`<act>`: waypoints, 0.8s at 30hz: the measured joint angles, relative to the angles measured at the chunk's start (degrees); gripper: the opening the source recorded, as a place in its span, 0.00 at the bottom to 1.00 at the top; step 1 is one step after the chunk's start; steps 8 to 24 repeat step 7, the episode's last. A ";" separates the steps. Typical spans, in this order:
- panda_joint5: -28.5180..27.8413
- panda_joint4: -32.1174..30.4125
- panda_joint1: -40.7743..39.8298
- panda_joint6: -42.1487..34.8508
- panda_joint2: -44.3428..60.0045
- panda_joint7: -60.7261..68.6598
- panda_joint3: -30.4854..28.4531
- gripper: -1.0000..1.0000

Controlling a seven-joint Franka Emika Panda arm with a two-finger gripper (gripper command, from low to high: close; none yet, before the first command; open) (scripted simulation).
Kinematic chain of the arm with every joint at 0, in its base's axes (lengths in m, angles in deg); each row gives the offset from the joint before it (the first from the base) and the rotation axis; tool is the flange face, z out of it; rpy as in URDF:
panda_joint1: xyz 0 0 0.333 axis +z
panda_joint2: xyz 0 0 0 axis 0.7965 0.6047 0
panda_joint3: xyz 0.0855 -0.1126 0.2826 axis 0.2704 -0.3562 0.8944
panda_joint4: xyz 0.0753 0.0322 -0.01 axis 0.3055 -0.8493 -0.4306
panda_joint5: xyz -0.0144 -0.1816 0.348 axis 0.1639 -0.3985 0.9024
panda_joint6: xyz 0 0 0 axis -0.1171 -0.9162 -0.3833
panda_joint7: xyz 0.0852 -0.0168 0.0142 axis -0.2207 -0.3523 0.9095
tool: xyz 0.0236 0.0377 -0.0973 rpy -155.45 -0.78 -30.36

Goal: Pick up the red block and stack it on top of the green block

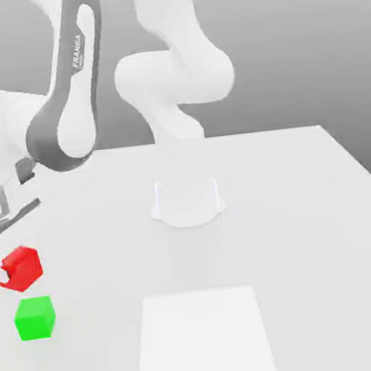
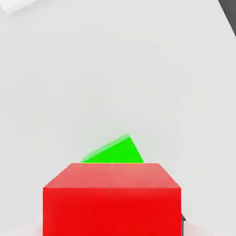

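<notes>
Tool [image 1: 4,273], pinching one red block [image 1: 21,269], held above the surface [image 1: 292,233]; one green block [image 1: 35,318], resting on the surface toward the exterior view's left, just below the red block, turned askew to it.

The lower block [image 1: 34,318] sits on the table [image 1: 309,248], to the exterior view's left of the pad [image 1: 204,341]; the upper block [image 1: 21,270] shows above it. The base [image 1: 187,201] stands behind the pad.

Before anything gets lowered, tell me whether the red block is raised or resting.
Raised: the red block is gripped above the table, apart from the green block.
</notes>
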 joint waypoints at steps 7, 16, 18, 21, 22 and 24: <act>5.61 0.30 -2.51 4.98 5.83 4.13 3.49 1.00; 5.61 0.30 -2.51 4.98 5.83 4.13 3.49 1.00; 5.61 0.30 -2.51 4.98 5.83 4.13 3.49 1.00; 5.61 0.30 -2.51 4.98 5.83 4.13 3.49 1.00; 5.61 0.30 -2.51 4.98 5.83 4.13 3.49 1.00; 5.61 0.30 -2.51 4.98 5.83 4.13 3.49 1.00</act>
